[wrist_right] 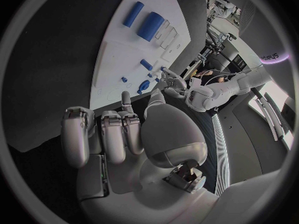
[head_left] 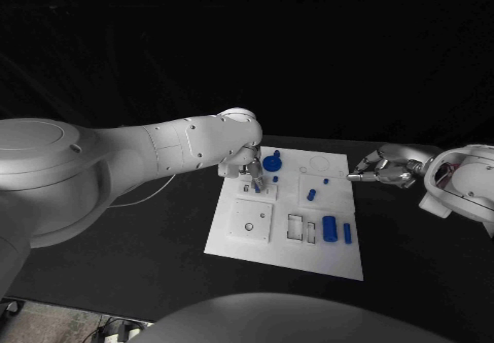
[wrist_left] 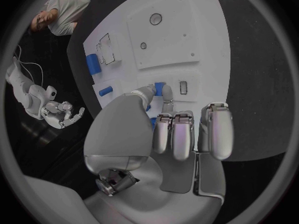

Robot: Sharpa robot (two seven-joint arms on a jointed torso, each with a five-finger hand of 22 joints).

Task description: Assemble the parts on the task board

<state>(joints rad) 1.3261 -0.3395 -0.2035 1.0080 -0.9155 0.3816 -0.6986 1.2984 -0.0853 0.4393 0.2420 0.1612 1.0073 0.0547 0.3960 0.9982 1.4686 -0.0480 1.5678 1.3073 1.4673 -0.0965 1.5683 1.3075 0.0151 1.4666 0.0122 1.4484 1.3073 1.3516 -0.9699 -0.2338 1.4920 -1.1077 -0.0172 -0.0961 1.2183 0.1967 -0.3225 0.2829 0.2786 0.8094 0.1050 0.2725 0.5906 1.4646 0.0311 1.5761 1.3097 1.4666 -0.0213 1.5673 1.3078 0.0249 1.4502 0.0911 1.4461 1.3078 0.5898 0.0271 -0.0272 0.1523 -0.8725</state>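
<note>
Task board [head_left: 283, 243] is seen mid-frame in head view. A small blue part [wrist_left: 159, 88] is pinched by left hand [head_left: 250, 170], clearest in left wrist view. Right hand [head_left: 383, 171] is curled, empty, at board's upper right edge.

The white board [head_left: 288, 246] lies flat on the black counter, with shallow rectangular recesses and a square raised plate with a round hole. Toward the board's right edge lie a fat blue cylinder [head_left: 330, 229] and, just beside it, a thin blue peg [head_left: 348, 233]. A round blue knob [head_left: 272, 162] sits near the board's far edge, with small blue pegs [head_left: 311, 193] between.
</note>
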